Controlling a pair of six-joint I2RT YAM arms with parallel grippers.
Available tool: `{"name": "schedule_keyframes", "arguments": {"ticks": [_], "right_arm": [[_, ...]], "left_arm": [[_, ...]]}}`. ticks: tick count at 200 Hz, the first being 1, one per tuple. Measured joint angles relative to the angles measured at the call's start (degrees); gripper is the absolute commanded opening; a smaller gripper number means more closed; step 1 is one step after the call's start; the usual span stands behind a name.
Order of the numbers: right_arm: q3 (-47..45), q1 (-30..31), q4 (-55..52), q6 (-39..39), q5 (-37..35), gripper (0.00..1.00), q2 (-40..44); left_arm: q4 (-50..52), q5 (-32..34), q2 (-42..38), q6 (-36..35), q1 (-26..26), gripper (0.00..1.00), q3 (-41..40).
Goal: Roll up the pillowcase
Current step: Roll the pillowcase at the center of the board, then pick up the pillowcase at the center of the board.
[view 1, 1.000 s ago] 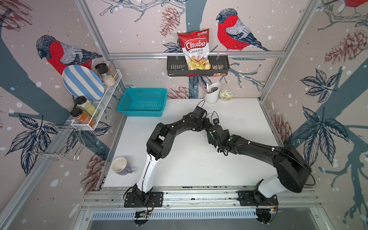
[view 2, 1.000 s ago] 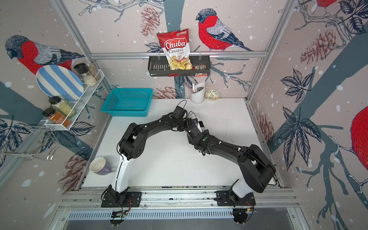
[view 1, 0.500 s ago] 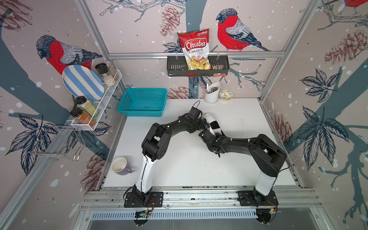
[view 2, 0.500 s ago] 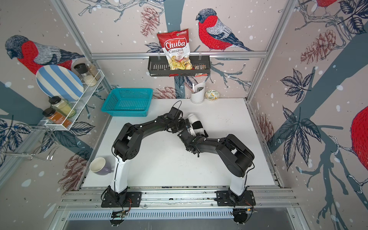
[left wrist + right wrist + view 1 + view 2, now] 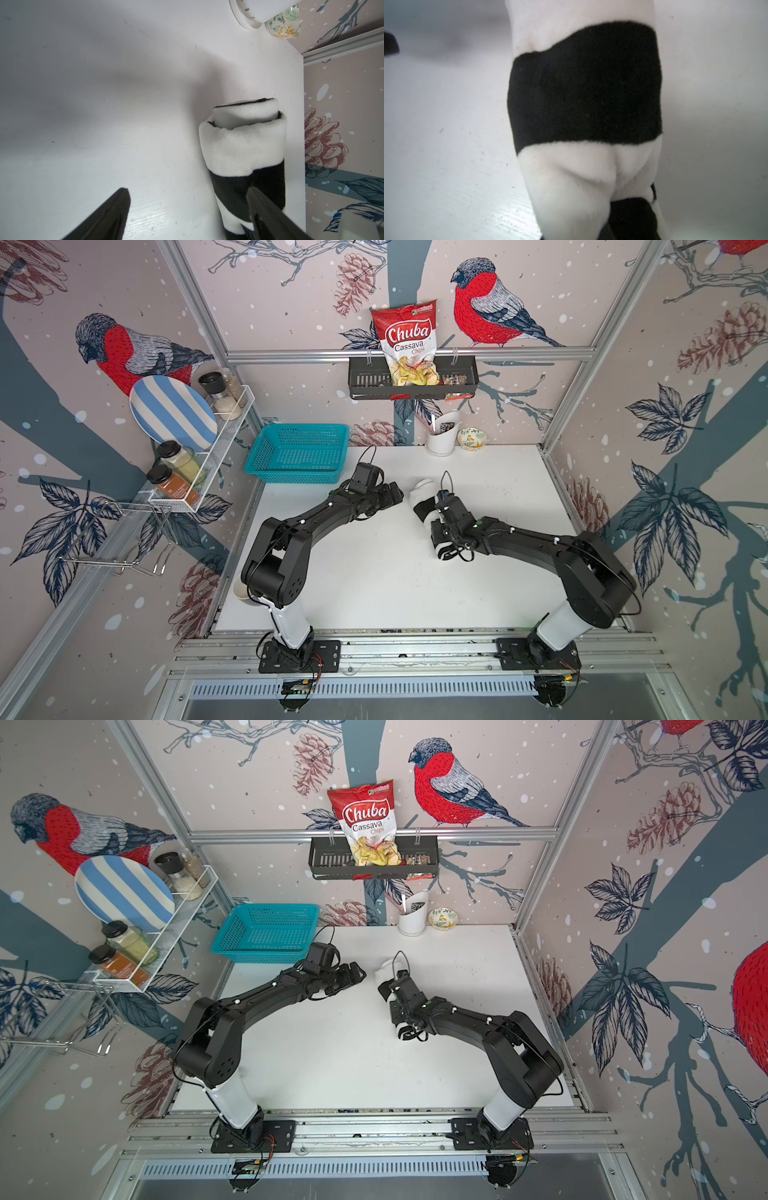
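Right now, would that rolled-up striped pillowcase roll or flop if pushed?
The pillowcase looks plush, so it would probably sag if lifted by one end. Being a tube, it may roll when pushed sideways; the inner layer poking out suggests it could unwind.

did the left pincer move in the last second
Yes. The left pincer has pulled back from the pillowcase toward the teal basket. A second ago it sat closer to the white utensil holder.

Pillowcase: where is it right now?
In both top views the rolled pillowcase lies on the white table, under the right gripper, with the open left gripper just to its left.
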State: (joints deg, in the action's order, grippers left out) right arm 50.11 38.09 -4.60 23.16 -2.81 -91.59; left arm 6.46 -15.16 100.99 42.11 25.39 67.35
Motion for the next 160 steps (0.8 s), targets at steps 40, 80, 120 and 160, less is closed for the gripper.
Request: {"name": "schedule_keyframes", "arguments": {"ticks": [40,80,120,160], "right_arm": [[-6.23,-15.06,9.31,3.19,21.29,0.05,0.35],[-8.66,-25.86,15.17,5.27,35.85,0.07,-3.56],[-8.26,-27.61,16.06,5.2,39.98,0.08,-5.22],[-7.98,-26.47,16.06,4.79,39.5,0.09,-5.42]], "left_arm": [[-11.08,-6.71,0.35,4.81,0.37,0.88,-7.06],[-23.52,-13.0,7.41,9.35,5.31,0.96,-5.84],[-32.92,-16.96,16.04,14.47,9.88,0.97,-3.02],[-34.64,-17.66,20.28,16.37,12.39,0.97,0.52]]}}
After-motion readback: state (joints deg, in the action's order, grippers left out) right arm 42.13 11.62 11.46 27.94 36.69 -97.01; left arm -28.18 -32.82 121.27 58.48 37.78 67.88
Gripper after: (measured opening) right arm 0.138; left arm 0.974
